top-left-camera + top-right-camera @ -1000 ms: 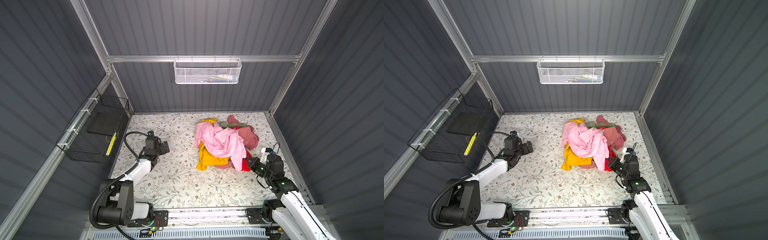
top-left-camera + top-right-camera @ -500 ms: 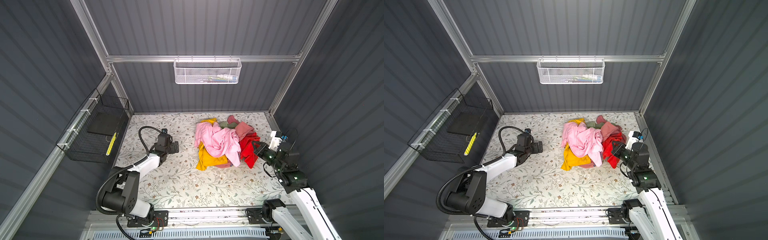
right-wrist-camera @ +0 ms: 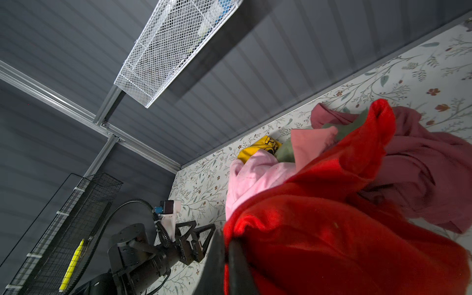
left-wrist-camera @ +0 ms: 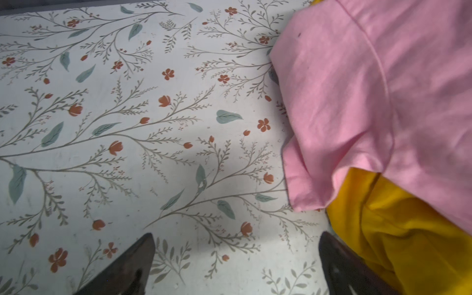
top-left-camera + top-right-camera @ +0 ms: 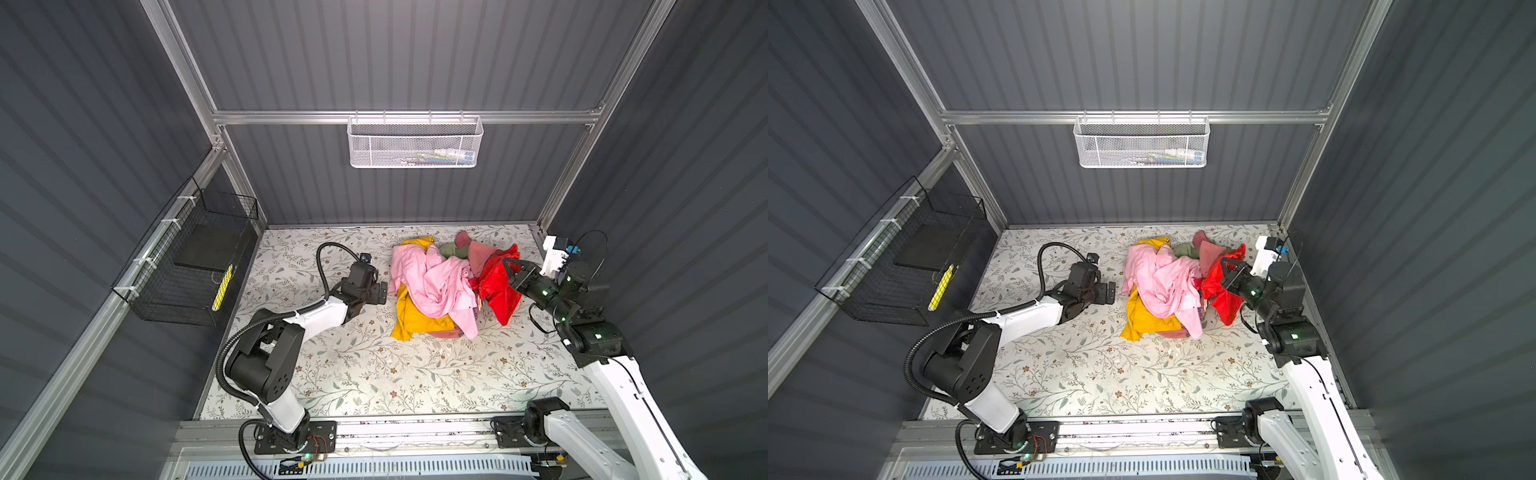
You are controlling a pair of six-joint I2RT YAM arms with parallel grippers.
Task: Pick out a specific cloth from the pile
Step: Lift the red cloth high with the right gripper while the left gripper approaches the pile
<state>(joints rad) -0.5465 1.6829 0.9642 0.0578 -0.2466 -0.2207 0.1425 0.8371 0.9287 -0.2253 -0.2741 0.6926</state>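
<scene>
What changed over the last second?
The right gripper, already shut on the red cloth, rose and pulled it up and rightward from under the pile; much more red shows. The open left gripper advanced to the pile's left edge. The rest of the pile barely shifted.

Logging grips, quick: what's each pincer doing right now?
Left pincer: open, empty.
Right pincer: shut on the red cloth.

A robotics lab test cell: grey ribbed wall panels (image 5: 395, 62) in an aluminium frame (image 5: 291, 117), 2 bench-mounted arms, left arm (image 5: 270, 361) and right arm (image 5: 623, 395), white mesh basket (image 5: 415, 145), black wire basket (image 5: 178, 299).
</scene>
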